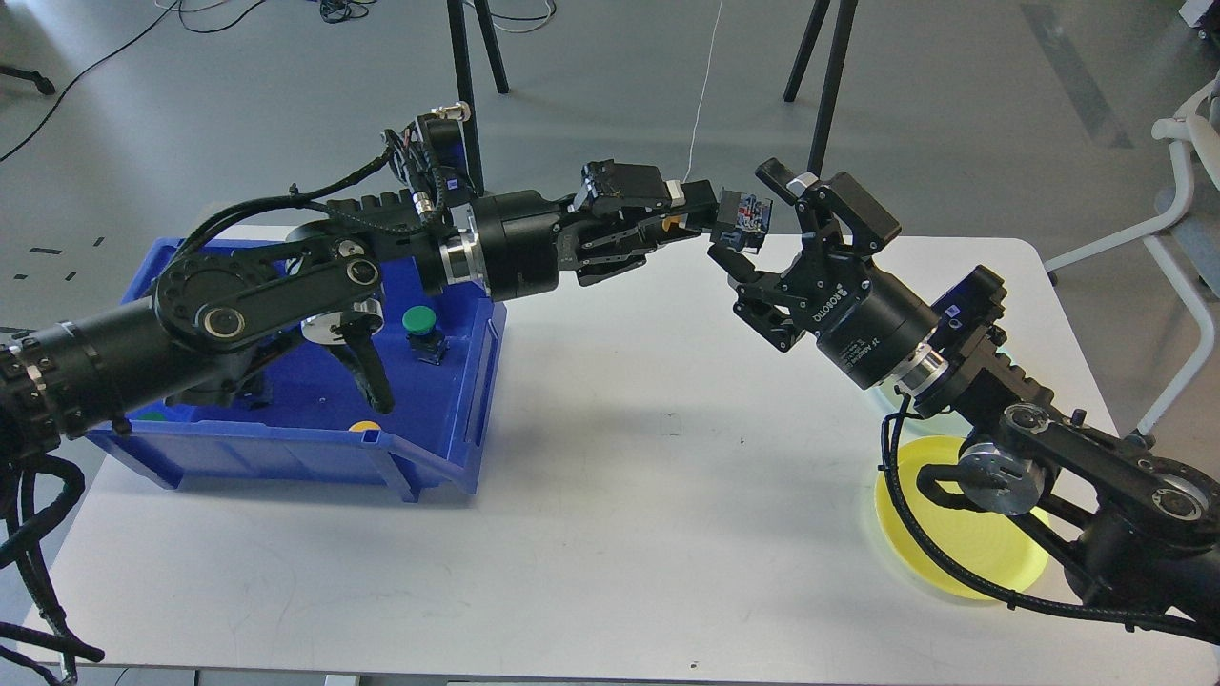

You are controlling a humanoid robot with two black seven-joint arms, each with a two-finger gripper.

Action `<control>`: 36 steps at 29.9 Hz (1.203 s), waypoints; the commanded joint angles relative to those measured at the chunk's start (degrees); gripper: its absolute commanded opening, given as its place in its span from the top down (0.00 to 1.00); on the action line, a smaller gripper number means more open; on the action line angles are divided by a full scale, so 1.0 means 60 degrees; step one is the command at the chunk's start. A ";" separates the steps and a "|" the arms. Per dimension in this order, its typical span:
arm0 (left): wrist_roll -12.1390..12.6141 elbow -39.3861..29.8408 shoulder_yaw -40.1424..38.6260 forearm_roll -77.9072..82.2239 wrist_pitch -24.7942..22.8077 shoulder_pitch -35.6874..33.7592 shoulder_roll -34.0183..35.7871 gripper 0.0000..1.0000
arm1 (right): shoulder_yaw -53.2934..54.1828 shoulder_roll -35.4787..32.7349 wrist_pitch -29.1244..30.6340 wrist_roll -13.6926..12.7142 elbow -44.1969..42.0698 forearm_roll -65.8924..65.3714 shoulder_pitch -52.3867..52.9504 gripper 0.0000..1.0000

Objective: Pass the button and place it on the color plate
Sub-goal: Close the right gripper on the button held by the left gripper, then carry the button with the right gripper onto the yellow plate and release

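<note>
The left end effector (701,214) pinches a button (744,218) by its yellow end, holding it in the air above the far middle of the tabletop (667,476), its dark body with small blue and red parts pointing toward the right arm. The right end effector (758,214) is spread, one finger above the button and one below it; whether either touches it I cannot tell. Below both arms the white tabletop lies bare across its middle and near edge. At the left side sits a blue bin (448,419), its open front facing the near edge, with a green-capped button (420,329) inside. Near the right edge lies a yellow plate (939,534), partly covered by the right arm
</note>
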 commanded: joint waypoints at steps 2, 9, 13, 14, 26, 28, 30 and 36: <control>0.0000 0.0010 -0.0008 -0.0015 0.0015 0.0000 -0.0020 0.99 | 0.0001 -0.0132 0.0053 0.0001 0.0091 -0.0055 -0.0007 0.72; 0.0000 0.0010 -0.0008 -0.0015 0.0015 0.0000 -0.0020 0.98 | 0.0001 -0.0088 0.0009 0.0001 0.0062 -0.0026 -0.0007 0.86; 0.0000 0.0010 -0.0008 0.0000 0.0001 0.0000 -0.0006 0.89 | 0.0001 -0.0161 0.0053 0.0001 0.0062 -0.0026 0.0008 0.93; 0.0000 0.0010 -0.0008 0.0000 0.0001 0.0000 -0.0006 0.84 | 0.0001 -0.0176 0.0053 0.0001 0.0076 -0.0026 0.0008 0.93; 0.0000 -0.0005 -0.0169 -0.0074 -0.0102 0.0014 -0.0006 0.06 | 0.0059 -0.0717 0.0068 0.0001 0.0135 -0.0041 -0.0503 0.99; 0.0000 0.0010 -0.0315 -0.0146 -0.0102 0.0044 -0.0020 0.04 | 0.0205 -0.0995 0.0024 0.0001 0.0237 -0.0055 -0.0971 0.99; 0.0000 0.0010 -0.0418 -0.0234 -0.0087 0.0160 -0.0006 0.01 | 0.0366 -0.1462 -0.0035 0.0001 0.0310 -0.0055 -0.1571 1.00; 0.0000 0.0010 -0.0638 -0.0235 -0.0087 0.0366 0.0038 0.01 | 0.0558 -0.2986 -0.2022 0.0001 0.0340 -0.0041 -0.3928 1.00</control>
